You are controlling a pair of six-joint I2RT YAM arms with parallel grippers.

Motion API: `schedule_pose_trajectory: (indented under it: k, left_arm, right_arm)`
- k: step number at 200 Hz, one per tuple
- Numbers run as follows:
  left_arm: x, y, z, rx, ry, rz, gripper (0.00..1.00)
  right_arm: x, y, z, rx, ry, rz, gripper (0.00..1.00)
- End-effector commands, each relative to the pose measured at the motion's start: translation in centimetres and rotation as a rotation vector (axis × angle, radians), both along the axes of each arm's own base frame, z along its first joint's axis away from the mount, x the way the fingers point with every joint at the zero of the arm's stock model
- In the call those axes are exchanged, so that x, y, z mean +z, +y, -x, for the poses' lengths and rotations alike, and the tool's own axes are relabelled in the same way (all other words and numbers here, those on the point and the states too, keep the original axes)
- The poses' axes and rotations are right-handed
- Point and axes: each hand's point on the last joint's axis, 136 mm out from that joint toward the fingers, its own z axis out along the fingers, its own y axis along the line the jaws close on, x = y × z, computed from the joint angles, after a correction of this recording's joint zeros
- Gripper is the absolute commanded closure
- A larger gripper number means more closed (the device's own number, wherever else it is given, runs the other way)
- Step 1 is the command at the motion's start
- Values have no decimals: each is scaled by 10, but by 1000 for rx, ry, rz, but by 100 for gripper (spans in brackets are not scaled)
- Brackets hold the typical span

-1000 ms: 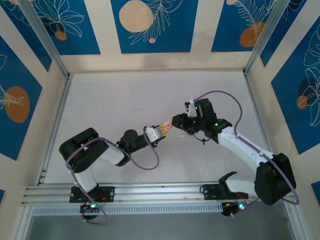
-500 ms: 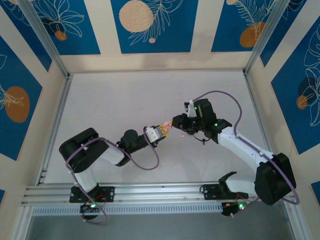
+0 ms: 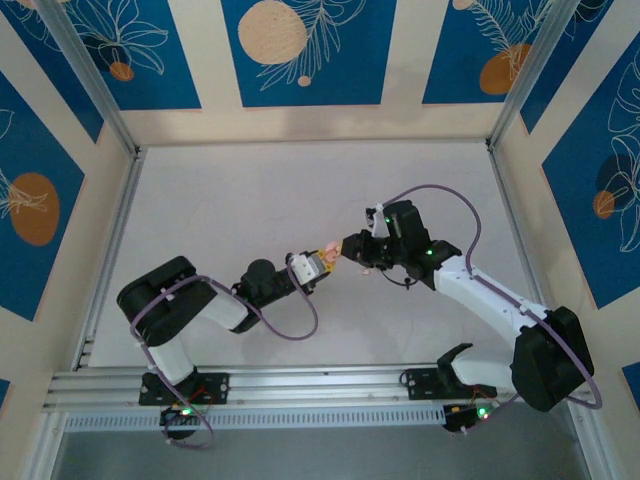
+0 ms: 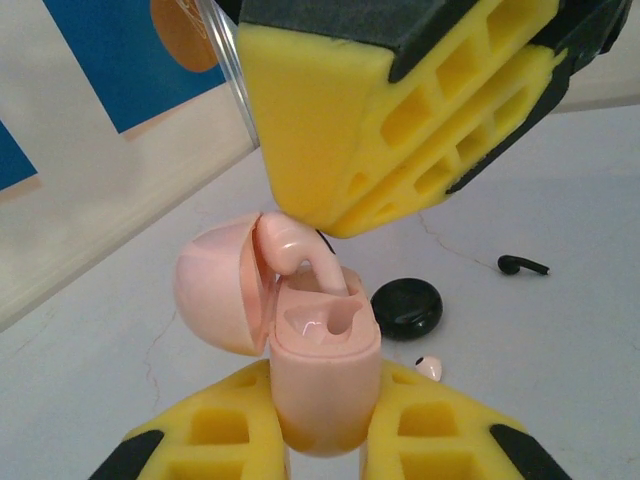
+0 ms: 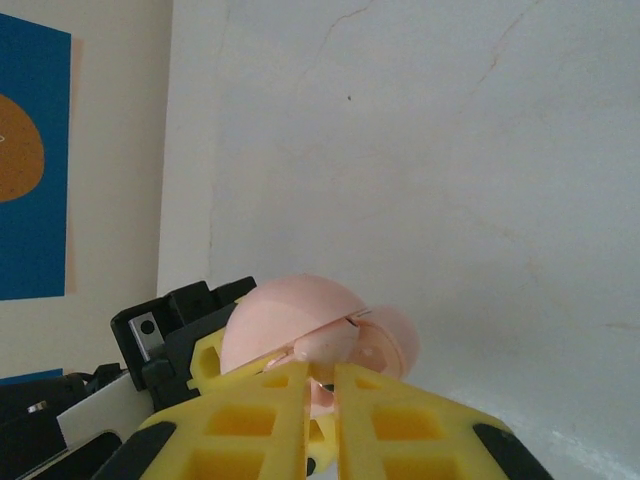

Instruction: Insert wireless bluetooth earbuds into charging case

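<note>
Pink earbud (image 4: 298, 255) sits in front of the right end effector (image 5: 322, 385), whose fingers are almost together, its lower end reaching into a socket of the pink charging case (image 4: 325, 375). The left end effector (image 4: 325, 400) clamps that case from both sides, lid swung open. Beyond the case, on the table (image 4: 560, 370), lie a black round case (image 4: 407, 305), a black earbud (image 4: 522, 266) and a small pink earbud (image 4: 428, 367).

The right claw (image 4: 318, 218) covers the top of the pink earbud (image 4: 300, 255) and is itself cut off by the top edge. The charging case (image 4: 325, 335) screens part of the black disc (image 4: 410, 306), and the left claw (image 4: 325, 375) covers the case's lower sides.
</note>
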Motion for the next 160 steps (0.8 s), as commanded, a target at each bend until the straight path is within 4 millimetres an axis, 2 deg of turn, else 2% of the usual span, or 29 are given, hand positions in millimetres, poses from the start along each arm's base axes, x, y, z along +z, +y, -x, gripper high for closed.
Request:
schedule_pose_trajectory:
  k: [1, 44, 93, 160]
  left_arm:
    - [35, -4, 8, -31, -97, 71, 86]
    - [35, -5, 9, -33, -99, 70, 87]
    - [31, -5, 11, -44, -102, 59, 87]
    - [30, -8, 17, -81, -125, 41, 86]
  right_arm:
    - [-15, -6, 12, -22, 72, 38, 87]
    - [-12, -7, 13, -26, 75, 33, 84]
    - [21, -15, 10, -20, -26, 26, 66]
    - [34, -30, 13, 106, -79, 182, 64]
